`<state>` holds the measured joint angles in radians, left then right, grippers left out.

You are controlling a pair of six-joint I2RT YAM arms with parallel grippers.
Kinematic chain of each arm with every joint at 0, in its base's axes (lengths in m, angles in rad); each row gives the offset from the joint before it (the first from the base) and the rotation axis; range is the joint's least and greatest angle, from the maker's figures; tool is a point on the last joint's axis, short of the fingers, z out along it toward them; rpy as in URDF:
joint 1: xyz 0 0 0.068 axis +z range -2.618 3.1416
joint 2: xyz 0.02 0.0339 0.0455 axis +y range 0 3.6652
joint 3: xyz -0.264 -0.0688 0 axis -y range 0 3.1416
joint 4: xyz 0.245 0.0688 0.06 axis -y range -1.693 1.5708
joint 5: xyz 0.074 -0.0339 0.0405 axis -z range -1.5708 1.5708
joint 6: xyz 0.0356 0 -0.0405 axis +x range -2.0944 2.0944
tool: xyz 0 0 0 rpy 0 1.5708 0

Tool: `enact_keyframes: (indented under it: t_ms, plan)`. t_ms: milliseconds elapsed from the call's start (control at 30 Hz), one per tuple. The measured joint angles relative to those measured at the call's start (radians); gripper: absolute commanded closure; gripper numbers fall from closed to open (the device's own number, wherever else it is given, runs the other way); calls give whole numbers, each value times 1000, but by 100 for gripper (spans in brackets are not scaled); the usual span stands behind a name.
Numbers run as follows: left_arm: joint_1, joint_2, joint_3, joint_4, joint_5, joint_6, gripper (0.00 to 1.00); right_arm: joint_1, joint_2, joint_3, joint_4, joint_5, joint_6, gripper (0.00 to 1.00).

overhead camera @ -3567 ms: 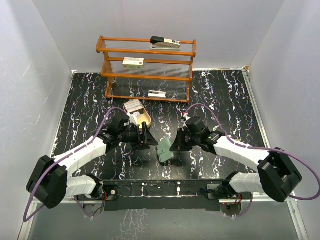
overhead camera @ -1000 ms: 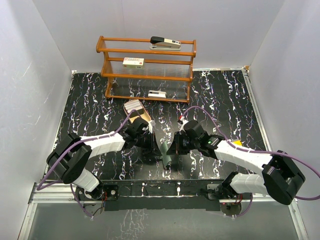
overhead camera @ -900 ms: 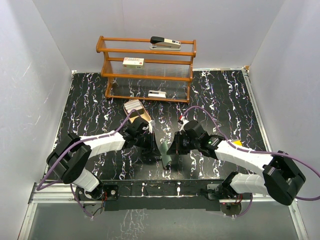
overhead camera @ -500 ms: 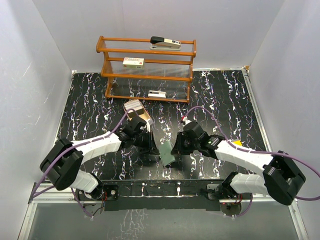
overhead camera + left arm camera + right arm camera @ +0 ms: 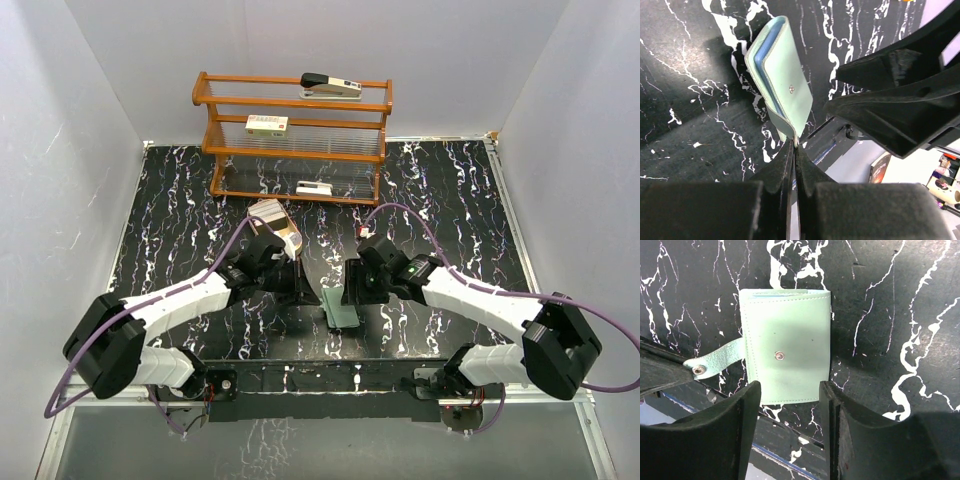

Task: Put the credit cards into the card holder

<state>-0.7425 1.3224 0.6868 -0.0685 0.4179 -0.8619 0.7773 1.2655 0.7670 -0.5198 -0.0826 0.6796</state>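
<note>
The card holder (image 5: 785, 347) is held folded above the black marbled table (image 5: 450, 190), close to its near edge and between the two arms. From above it is only a small green patch, half covered by the grippers. The right wrist view shows its whole face, with a snap stud in the middle and the strap (image 5: 715, 363) undone and reaching out to the left. The left wrist view shows it edge-on, with blue-grey pockets between the green covers. No view shows whether a card sits inside. In that view the left gripper (image 5: 794, 146) is clenched on the tip of the strap. The right gripper (image 5: 789, 390) hangs over the holder's near edge, jaws spread about as wide as the holder and grasping nothing.

Just beyond the left gripper, the tan tray (image 5: 290, 240) holds the credit cards (image 5: 266, 212), a pale stack at its far end. Farther back stands a wooden rack (image 5: 215, 150), with a stapler (image 5: 330, 84) on top and a white labelled box (image 5: 267, 124) on the shelf below. Marbled surface stretches far and right of the holder up to the white walls (image 5: 80, 150).
</note>
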Motion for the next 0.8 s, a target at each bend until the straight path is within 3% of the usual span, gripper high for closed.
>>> enact_keyframes:
  t_ms: [567,800]
  plan:
    - [0,-53,5,8,1,-22,100,79,76,32,27,-9,-10,43]
    - [0,-58,5,15,1,-37,100,81,78,32,40,11,-21,57]
